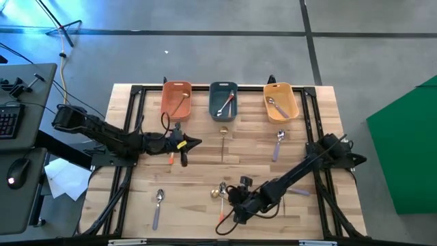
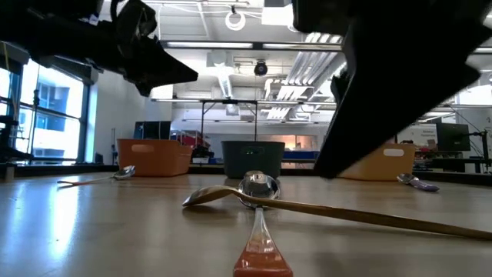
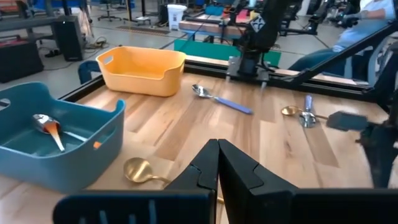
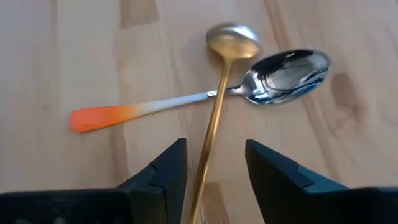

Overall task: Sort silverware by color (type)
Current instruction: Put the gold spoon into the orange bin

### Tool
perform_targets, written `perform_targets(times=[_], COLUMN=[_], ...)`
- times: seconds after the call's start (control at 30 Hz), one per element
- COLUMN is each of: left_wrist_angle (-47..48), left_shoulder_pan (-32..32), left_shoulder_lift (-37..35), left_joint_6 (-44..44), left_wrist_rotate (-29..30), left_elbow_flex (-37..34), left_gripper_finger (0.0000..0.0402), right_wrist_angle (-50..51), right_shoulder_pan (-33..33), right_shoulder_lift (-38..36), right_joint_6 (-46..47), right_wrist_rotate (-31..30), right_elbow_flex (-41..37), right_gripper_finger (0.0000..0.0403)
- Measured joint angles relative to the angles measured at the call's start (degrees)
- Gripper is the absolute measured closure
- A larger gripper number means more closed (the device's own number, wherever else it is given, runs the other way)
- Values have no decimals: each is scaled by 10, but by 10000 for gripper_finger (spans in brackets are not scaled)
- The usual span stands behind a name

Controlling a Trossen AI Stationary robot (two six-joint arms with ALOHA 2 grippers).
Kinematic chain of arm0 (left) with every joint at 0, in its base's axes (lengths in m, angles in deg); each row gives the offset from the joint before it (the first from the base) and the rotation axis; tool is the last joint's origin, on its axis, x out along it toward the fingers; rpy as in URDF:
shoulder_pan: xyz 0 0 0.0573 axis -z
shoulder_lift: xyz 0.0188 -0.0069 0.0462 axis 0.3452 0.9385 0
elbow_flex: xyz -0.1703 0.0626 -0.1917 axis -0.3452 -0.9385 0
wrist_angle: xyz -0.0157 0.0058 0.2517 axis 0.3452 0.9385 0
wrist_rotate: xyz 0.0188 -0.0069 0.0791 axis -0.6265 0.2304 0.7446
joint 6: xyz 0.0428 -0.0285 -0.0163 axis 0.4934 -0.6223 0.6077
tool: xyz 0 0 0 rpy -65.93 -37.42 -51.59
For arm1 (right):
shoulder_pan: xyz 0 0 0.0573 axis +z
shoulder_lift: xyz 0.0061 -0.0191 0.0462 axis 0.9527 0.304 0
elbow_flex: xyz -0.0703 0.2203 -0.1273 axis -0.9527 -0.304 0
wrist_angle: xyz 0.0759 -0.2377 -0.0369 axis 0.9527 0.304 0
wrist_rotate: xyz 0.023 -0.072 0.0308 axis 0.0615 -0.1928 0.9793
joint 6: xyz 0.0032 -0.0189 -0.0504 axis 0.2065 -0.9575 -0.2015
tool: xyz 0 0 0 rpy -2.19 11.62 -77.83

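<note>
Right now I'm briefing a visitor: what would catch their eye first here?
Two crossed spoons near the table's front edge: a gold spoon lying over an orange-handled spoon, with the right end effector open above them. Behind stand the orange tray, blue tray and yellow tray.

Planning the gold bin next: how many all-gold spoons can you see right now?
4 gold spoons: one in the orange tray, one on the table near the blue tray, one crossing an orange-handled spoon at the right end effector, one crossing a purple-handled spoon by the right arm. The arms may hide others.
</note>
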Motion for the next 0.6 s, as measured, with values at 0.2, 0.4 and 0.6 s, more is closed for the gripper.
perform_targets(times=[0.2,0.4,0.6], left_wrist_angle=[0,1,0], left_shoulder_pan=[42,53,53], left_shoulder_lift=[0,0,0], left_joint_6=[0,-2,-6], left_wrist_rotate=[72,79,88], left_elbow_flex=[0,0,0], left_gripper_finger=[401,401,401], right_wrist_angle=[-10,3,29], right_shoulder_pan=[-10,-23,-39], right_shoulder_lift=[25,31,31], right_joint_6=[11,14,-4], right_wrist_rotate=[32,57,77], right_elbow_flex=[3,5,6], right_gripper_finger=[288,331,388])
